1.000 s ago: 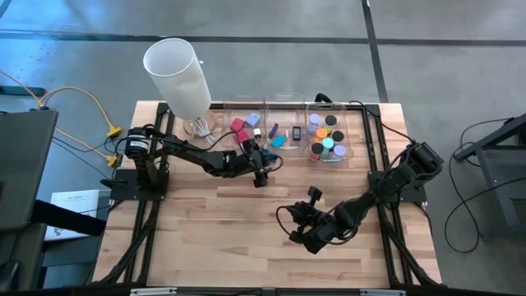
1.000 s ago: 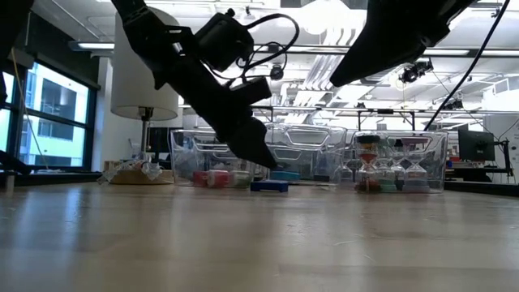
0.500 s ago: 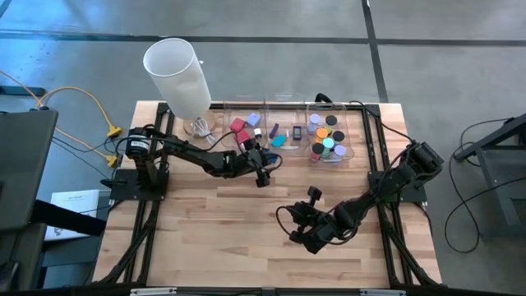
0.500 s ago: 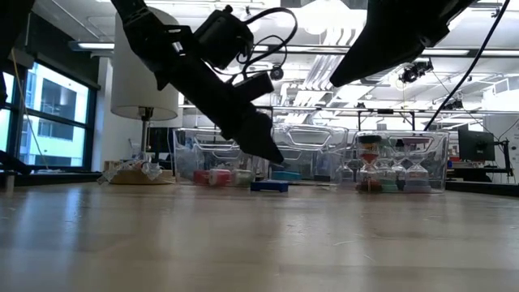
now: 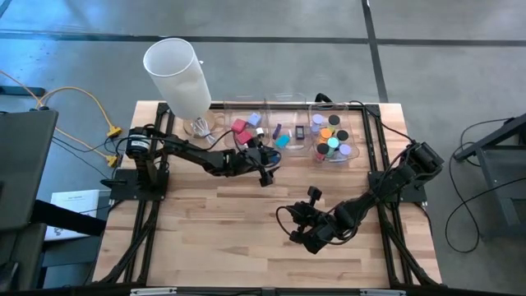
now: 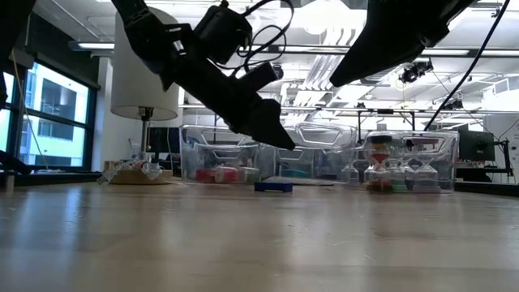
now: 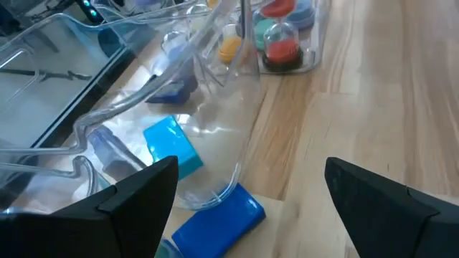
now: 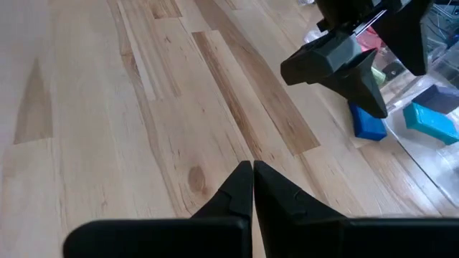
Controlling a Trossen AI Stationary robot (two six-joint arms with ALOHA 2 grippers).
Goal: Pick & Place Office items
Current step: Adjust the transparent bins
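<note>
My left gripper [image 5: 265, 168] [image 7: 251, 165] stands open and low before the near wall of the middle clear bin [image 5: 283, 133]. Between its fingers a blue flat rectangle [image 7: 215, 221] [image 6: 273, 186] lies flat on the table at the foot of that bin's wall. Inside the bin lie a teal rectangle [image 7: 170, 147] and a dark blue one [image 7: 176, 90]. The left bin [image 5: 242, 125] holds red, pink and lavender blocks. Coloured discs fill the right bin [image 5: 333, 138]. My right gripper [image 5: 316, 240] [image 8: 252, 169] is shut with nothing in it, above the bare table at the near right. My left gripper has its fingers on either side of the middle bin's near corner [image 7: 229, 179]. I cannot tell whether a finger touches the bin's wall or the blue rectangle.
A tall white cylinder [image 5: 177, 70] stands at the far left corner on a small stand. The three bins line the far edge. Bare wood [image 5: 214, 230] spreads across the near half of the table. Black frame rails run along both sides.
My left gripper has tipped its fingers upward and risen a little, staying open. The middle and right bins have slid a short way toward the table's right edge, and the disc bin has turned slightly. The blue rectangle has stayed on the table.
</note>
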